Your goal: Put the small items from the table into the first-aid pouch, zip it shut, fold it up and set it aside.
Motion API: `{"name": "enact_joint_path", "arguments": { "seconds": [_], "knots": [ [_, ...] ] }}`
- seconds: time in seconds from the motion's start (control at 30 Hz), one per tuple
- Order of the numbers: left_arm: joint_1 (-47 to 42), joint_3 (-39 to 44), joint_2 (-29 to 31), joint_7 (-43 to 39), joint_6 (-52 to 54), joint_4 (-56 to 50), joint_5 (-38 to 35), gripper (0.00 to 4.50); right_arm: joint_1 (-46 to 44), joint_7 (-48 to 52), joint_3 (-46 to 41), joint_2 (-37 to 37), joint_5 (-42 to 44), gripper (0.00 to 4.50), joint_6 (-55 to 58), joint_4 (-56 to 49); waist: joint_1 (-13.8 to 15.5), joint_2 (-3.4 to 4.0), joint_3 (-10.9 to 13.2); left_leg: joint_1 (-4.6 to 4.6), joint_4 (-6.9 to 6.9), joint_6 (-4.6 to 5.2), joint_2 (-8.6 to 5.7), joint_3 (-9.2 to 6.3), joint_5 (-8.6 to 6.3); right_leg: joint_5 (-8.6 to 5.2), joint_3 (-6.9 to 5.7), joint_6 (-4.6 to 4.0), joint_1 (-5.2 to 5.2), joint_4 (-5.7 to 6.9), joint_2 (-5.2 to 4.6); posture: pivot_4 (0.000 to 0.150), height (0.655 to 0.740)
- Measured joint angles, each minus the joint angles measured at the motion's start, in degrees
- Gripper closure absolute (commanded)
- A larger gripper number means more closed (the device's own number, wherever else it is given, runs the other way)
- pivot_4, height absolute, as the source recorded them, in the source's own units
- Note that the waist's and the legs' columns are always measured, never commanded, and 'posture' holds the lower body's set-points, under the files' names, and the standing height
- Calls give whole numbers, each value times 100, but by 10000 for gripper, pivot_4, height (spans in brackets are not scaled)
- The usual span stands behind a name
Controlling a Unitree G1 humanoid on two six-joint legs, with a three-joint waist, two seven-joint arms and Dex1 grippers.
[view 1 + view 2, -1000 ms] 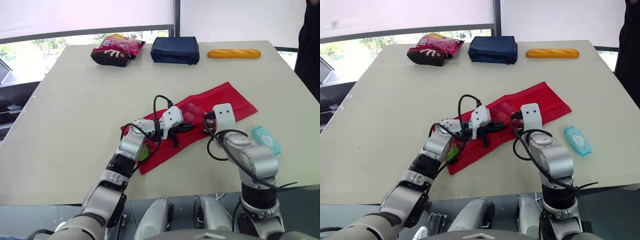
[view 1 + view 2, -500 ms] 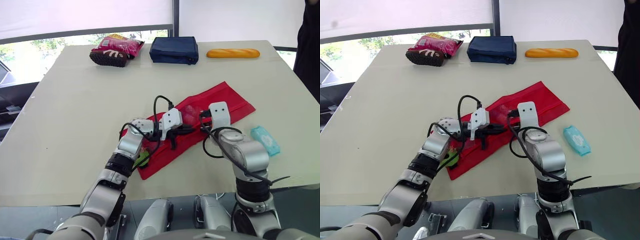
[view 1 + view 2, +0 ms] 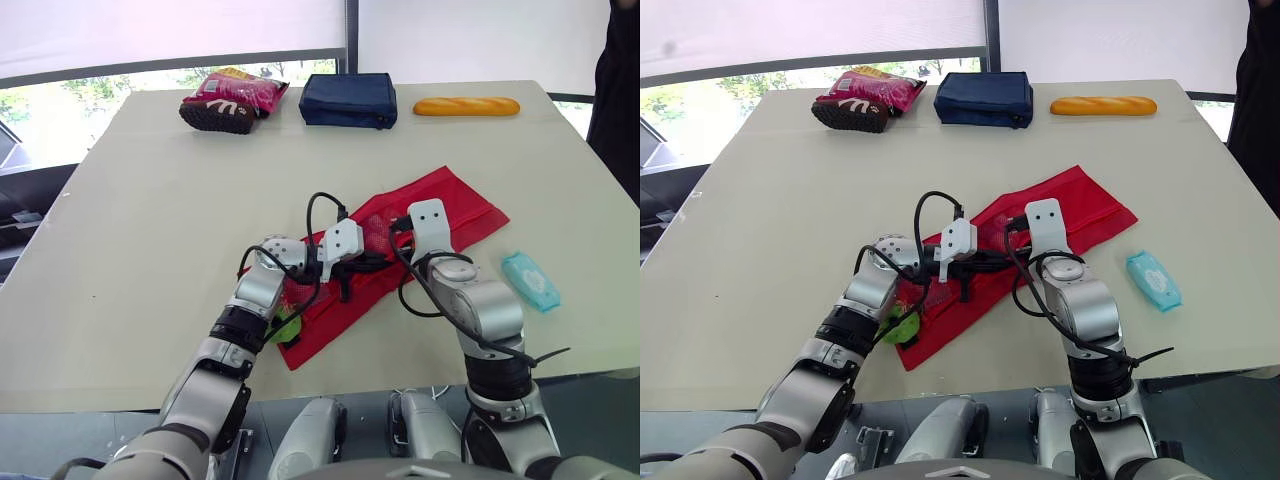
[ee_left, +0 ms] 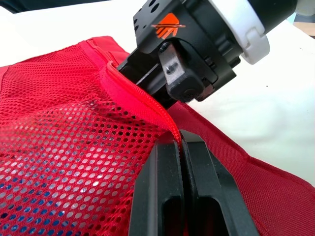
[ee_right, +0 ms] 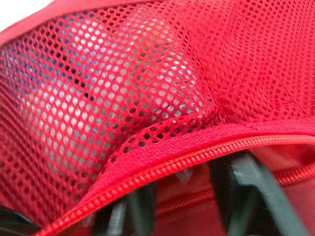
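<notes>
The red mesh first-aid pouch [image 3: 440,205] lies slanted across the middle of the table. My left gripper [image 4: 181,142] is shut on the pouch's raised zip edge [image 4: 140,101], about halfway along the pouch [image 3: 352,272]. My right gripper [image 3: 400,250] meets it from the other side, right against the same edge. In the right wrist view its fingers [image 5: 246,196] stand apart behind the zip strip [image 5: 197,155], so it is open. Pale and blue items show through the mesh [image 5: 113,83]. A green item [image 3: 287,327] lies at the pouch's near end. A teal packet [image 3: 530,281] lies on the table to the right.
Along the far edge sit a pink snack bag [image 3: 232,100], a navy pouch [image 3: 350,100] and a bread roll [image 3: 467,106]. A person in dark clothes [image 3: 615,90] stands at the far right corner. Bare table [image 3: 150,220] lies to the left.
My right gripper has moved left, up to the left gripper at the zip edge. The pouch's near end has slid toward me, and the green item shows more.
</notes>
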Motion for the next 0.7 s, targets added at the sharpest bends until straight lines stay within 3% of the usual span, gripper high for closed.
{"name": "enact_joint_path", "arguments": {
  "seconds": [0.1, 0.37, 0.53, 0.67, 0.7],
  "knots": [
    [-18, 11, 51, -26, -64, 66, -4, 45000, 155, 161, 6, -187, 58, 4294, -55, -149, 6, 0, 0, 0, 0, 0, 0, 0, 0, 0, 0, 0, 0, 0, 0, 1500, 7390],
    [-412, -6, 219, -238, -494, 782, 2, 45000, 1506, 1495, 24, -1536, 932, 4294, -144, -2099, 0, 0, 0, 1, -2, 1, 3, -1, 0, -1, -3, 3, 2, -5, 5, 1500, 7390],
    [-504, 21, 408, -611, -775, 1046, -105, 45000, 2142, 1941, -386, -1979, 1280, 4294, -511, -2673, 1, 0, 1, 2, -2, 1, 4, -1, -1, -2, -3, 4, 4, -6, 4, 1500, 7390],
    [-561, 64, 608, -1281, -1000, 1257, -327, 45000, 3175, 2730, -1268, -2249, 1601, 4294, -2349, -2994, 57, -2, 2, -2, -4, 2, 3, -9, -1, -3, -16, 6, 11, -19, 6, 1500, 7390],
    [-596, 125, 723, -1486, -1073, 1417, -364, 45000, 3433, 2946, -1679, -2305, 1760, 2075, -2724, -3028, 50, -2, 2, -1, -3, 2, 3, -6, -1, -3, -14, 7, 14, -21, 6, 1500, 7390]
  ]
}}
